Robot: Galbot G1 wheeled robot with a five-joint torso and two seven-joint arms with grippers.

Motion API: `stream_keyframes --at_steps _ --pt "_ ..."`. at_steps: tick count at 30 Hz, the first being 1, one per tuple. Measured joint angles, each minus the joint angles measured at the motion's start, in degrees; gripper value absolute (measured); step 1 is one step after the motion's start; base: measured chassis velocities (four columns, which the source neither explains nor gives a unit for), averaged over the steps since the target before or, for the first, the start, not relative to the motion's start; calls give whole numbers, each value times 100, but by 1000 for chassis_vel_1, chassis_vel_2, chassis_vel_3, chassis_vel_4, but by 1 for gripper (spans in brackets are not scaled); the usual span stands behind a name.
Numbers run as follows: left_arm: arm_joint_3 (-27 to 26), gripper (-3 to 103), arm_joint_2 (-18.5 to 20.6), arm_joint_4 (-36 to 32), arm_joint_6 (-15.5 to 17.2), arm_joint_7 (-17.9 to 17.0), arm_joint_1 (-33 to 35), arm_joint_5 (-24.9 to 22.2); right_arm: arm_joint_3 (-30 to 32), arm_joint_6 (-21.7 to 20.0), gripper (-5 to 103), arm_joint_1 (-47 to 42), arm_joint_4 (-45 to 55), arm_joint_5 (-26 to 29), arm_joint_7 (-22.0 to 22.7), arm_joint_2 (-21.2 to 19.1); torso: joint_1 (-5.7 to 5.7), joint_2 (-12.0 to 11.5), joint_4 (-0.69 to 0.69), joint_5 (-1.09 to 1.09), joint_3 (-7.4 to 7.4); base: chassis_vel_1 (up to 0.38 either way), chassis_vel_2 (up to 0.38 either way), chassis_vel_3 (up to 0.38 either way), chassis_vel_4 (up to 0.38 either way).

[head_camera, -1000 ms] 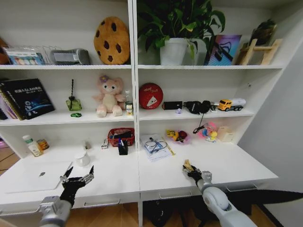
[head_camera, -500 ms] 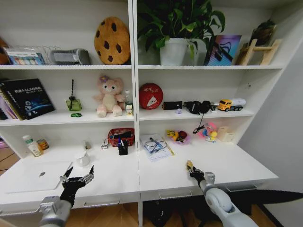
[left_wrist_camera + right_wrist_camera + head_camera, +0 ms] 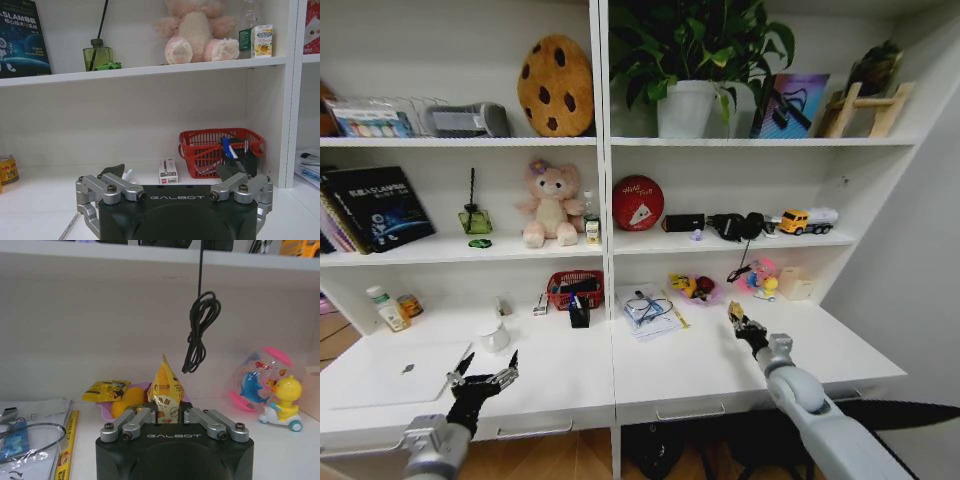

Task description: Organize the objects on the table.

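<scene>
My right gripper [image 3: 740,322] is shut on a yellow snack packet [image 3: 165,387] and holds it upright above the right half of the white table [image 3: 670,372]. Just beyond it lies a purple bowl [image 3: 695,290] with more yellow snacks [image 3: 105,389]. At the table's front left my left gripper [image 3: 485,372] hangs open, holding nothing, beside the slim silver laptop [image 3: 400,372]. The yellow-labelled tin [image 3: 410,304] stands at the back left. A tiny green toy car [image 3: 107,66] rests on the shelf above. A blue marker [image 3: 226,148] sticks out of a black pen holder [image 3: 580,312].
A white mug [image 3: 493,335] stands near the laptop. At the back of the table are a red basket [image 3: 575,288], papers with a cable [image 3: 648,308] and a duck toy [image 3: 280,395]. A black cord [image 3: 200,330] hangs from the shelf above the bowl.
My right gripper has carried the snack packet away from the table's front edge, farther back and to the right. The left gripper has stayed where it was.
</scene>
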Motion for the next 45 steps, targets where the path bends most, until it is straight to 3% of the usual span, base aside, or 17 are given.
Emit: stream_keyframes --at_steps 5,13,19,26,29,39,45 --pt "0 100 0 0 0 1 0 0 -983 84 20 1623 -1445 -100 -177 281 0 -1 -1 -1 0 0 0 0 0" --pt "0 100 0 0 0 0 0 0 -1679 202 20 2986 -3161 -266 -304 915 1 -1 0 -3 0 0 0 0 0" --pt "0 100 0 0 0 -1 0 0 -1693 450 20 3104 -3644 -543 -336 1222 0 -1 -3 -1 0 0 0 0 0" --pt "0 100 0 0 0 -1 0 0 -1692 562 20 3131 -3780 -592 -357 1286 0 0 -2 0 0 0 0 0 0" --pt "0 100 0 0 0 0 0 0 -1660 934 20 3232 -4187 -730 -389 1494 0 -1 1 2 0 0 0 0 0" --pt "0 100 0 0 0 0 0 0 -1435 884 18 3165 -4323 -752 -702 1398 -1 0 -2 1 -1 0 0 0 0" --pt "0 100 0 0 0 0 0 0 -1508 976 46 3271 -4512 -728 -724 1485 -1 0 0 0 -1 0 0 0 0"
